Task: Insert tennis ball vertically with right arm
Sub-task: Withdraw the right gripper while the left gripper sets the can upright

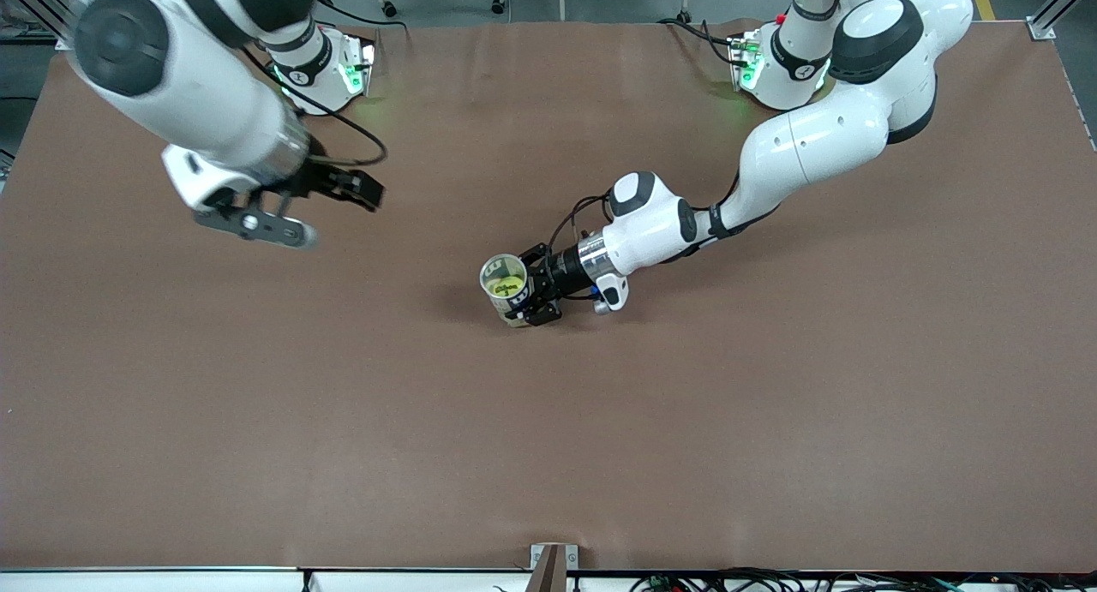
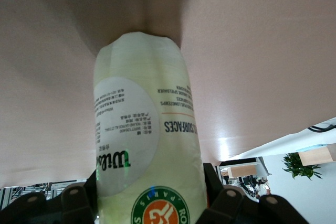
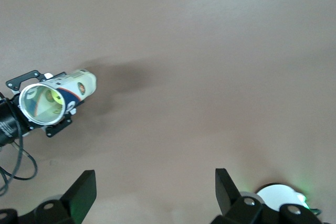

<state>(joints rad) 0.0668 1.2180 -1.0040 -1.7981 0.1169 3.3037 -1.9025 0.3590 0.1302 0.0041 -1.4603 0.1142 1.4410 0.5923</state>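
Near mid-bench, left pincer (image 1: 533, 294) reaches in low, arm stretched down from its base, and is clamped around the side of a clear tennis ball can (image 1: 506, 289). Can stands upright on the brown bench (image 1: 548, 438), open mouth facing up. Black fingers sit on either side of the can wall, gripping toward its upper part; the can's foot is just below the pincer.

Left wrist view: can (image 2: 147, 145) fills the middle, held between the dark finger pads (image 2: 223, 203). White oval label with green script, small printed text, and an orange-and-green round logo at the end nearest the pincer. The can's other end meets the bench.

Tennis ball (image 1: 501, 290): yellow-green, already inside the can, seen through the open mouth, directly beside the left pincer's fingers. Right wrist view confirms it, ball (image 3: 46, 98) visible down the can (image 3: 55, 100) past the rim, dark blue band on the can wall.

Right pincer (image 1: 296, 206) hangs in the air over bare bench toward the right arm's end of the table, well apart from the can and holding nothing. Its fingers (image 3: 84, 190) are spread wide, with bare bench showing between them. Can and left pincer lie off to one side of it, low on the bench.

A shadow trails from the can across the bench surface.
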